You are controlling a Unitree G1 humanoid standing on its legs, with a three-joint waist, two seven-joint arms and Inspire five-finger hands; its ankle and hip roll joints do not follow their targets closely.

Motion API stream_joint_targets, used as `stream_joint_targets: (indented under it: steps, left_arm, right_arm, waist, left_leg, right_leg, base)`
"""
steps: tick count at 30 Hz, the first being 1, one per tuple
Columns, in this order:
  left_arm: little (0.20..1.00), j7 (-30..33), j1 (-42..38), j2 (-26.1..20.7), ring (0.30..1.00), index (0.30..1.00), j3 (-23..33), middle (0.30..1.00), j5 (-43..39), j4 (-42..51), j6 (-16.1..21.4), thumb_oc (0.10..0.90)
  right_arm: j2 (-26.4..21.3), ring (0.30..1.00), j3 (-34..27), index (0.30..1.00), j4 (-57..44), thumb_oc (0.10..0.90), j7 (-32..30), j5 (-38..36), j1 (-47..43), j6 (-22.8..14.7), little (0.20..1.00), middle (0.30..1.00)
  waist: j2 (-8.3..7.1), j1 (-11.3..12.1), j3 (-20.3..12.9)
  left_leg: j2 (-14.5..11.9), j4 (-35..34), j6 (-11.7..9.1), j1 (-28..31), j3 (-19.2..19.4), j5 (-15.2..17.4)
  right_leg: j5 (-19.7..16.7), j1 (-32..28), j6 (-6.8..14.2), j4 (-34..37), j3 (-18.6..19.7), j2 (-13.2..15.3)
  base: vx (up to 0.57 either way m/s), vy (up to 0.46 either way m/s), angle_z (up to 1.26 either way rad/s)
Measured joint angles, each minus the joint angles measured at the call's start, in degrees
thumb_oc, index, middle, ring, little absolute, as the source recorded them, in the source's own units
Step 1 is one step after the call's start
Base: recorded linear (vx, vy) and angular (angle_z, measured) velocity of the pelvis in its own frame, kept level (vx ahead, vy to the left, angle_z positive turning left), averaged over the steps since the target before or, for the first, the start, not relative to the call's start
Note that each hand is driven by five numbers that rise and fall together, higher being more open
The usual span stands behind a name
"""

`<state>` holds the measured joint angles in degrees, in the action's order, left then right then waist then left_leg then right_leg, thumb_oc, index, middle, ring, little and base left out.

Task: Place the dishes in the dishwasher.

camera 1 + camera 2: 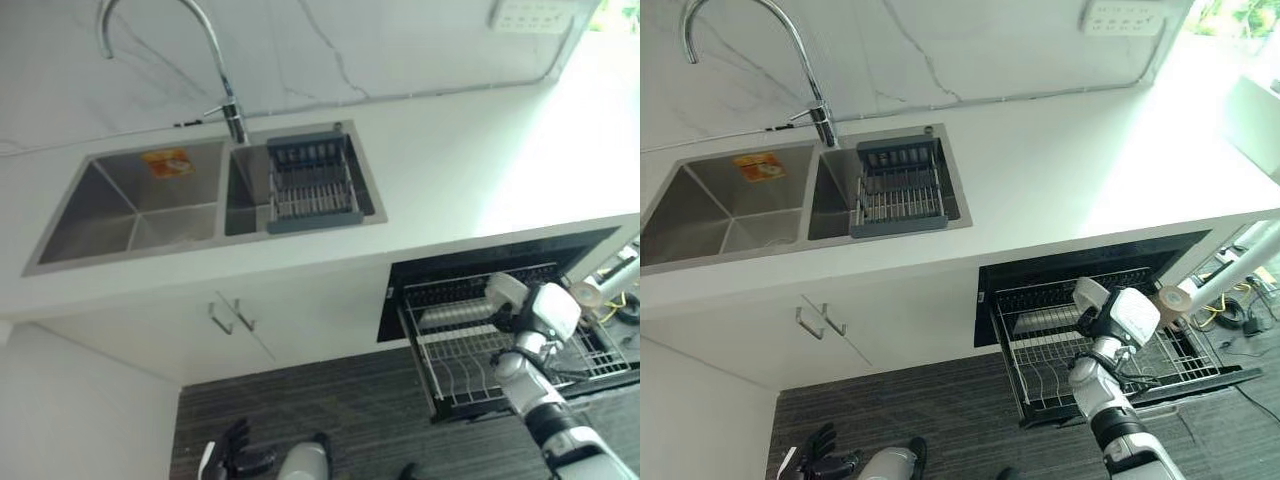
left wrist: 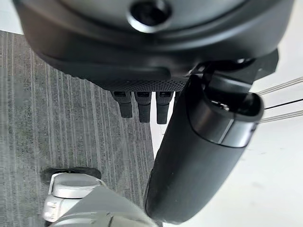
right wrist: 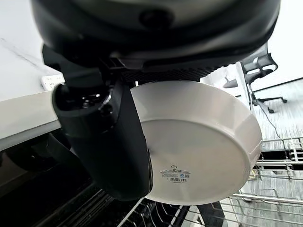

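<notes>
Lowering a white plate (image 3: 199, 142) toward the pulled-out dishwasher rack (image 1: 1040, 375).
Plate is pinched on edge by the right hand (image 3: 106, 142), thumb across its underside, to suit the rack's tines.

The sink (image 1: 150, 200) is sitting in the counter (image 1: 480, 150), a drying basket (image 1: 312, 182) in its right basin; the dishwasher rack (image 1: 470, 350) is sticking out below, right of the cupboard doors (image 1: 250, 320).

Head pair: we look down from above on the sink (image 1: 150, 205) and pulled-out dishwasher rack (image 1: 1060, 350), shared by both eyes.
Left wrist: close along the left hand (image 2: 199, 156), facing floor.
Right wrist: close along the right hand (image 3: 106, 137), facing a white dish (image 3: 199, 142) above the rack.
</notes>
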<state>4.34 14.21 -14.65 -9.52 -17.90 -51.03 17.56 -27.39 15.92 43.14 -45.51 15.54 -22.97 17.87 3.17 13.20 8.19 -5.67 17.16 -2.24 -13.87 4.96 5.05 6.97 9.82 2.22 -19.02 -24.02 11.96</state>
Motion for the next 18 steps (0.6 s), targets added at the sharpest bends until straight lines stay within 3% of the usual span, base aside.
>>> stream_joint_targets:
  steps: [2, 4, 6, 13, 18]
  left_arm:
    - [0.900, 0.0, -0.5, 0.0, 0.900, 0.900, -0.2, 0.900, -1.9, 0.4, 0.1, 0.800]
    - [0.900, 0.0, -2.8, -0.2, 0.900, 0.900, -1.9, 0.900, -4.4, 0.5, 0.4, 0.800]
    - [0.900, 0.0, -5.0, -0.2, 0.900, 0.900, -2.6, 0.900, -6.0, 1.8, 1.6, 0.800]
    - [0.900, 0.0, -5.4, -0.3, 0.900, 0.900, -2.7, 0.900, -8.9, 4.3, 2.4, 0.800]
    - [0.900, 0.3, -6.1, -0.6, 0.900, 0.900, -4.0, 0.900, -11.1, 8.5, 2.9, 0.800]
  right_arm:
    - [-0.3, 0.300, 0.2, 0.300, 4.4, 0.400, -1.8, -0.5, -4.4, 1.6, 0.300, 0.300]
    - [-1.3, 0.300, 0.4, 0.300, 8.5, 0.400, -3.2, -0.5, -10.2, 1.9, 0.300, 0.300]
    - [-3.1, 0.300, 0.3, 0.300, 14.4, 0.400, -3.2, -1.2, -14.5, 2.2, 0.300, 0.300]
    - [-3.8, 0.300, -1.0, 0.300, 20.1, 0.400, -5.5, -3.3, -16.9, 3.0, 0.300, 0.300]
    - [-4.1, 0.300, -1.0, 0.300, 21.3, 0.400, -6.3, -4.0, -18.3, 2.9, 0.300, 0.300]
  waist:
    - [0.65, 1.1, 0.8]
    - [2.08, 1.6, 3.7]
    - [3.55, 4.1, 8.4]
    - [3.40, 4.5, 10.8]
    - [3.40, 4.8, 10.9]
  left_leg:
    - [0.7, -0.3, 0.3, -1.9, -0.7, -1.1]
    - [1.5, -0.3, 0.5, -5.5, -1.7, -2.9]
    - [2.0, -1.0, 0.7, -7.6, -2.5, -4.4]
    - [3.4, -2.6, 1.2, -9.2, -3.7, -5.6]
    - [3.8, -3.7, 1.4, -9.1, -3.9, -6.1]
  right_leg:
    - [-0.1, 2.3, 0.1, -0.7, -0.5, 0.7]
    - [-0.6, 5.8, -0.1, -1.9, -1.4, 1.6]
    - [-1.0, 7.8, -0.4, -2.7, -2.3, 2.2]
    - [-0.9, 9.3, 0.0, -2.9, -3.4, 3.4]
    - [-1.1, 9.3, 0.3, -2.7, -3.7, 3.7]
  base:
    - [-0.32, 0.063, 0.24]
    - [-0.25, 0.038, 0.26]
    - [-0.16, 0.024, 0.25]
    - [-0.08, 0.002, 0.13]
    - [-0.03, 0.001, 0.04]
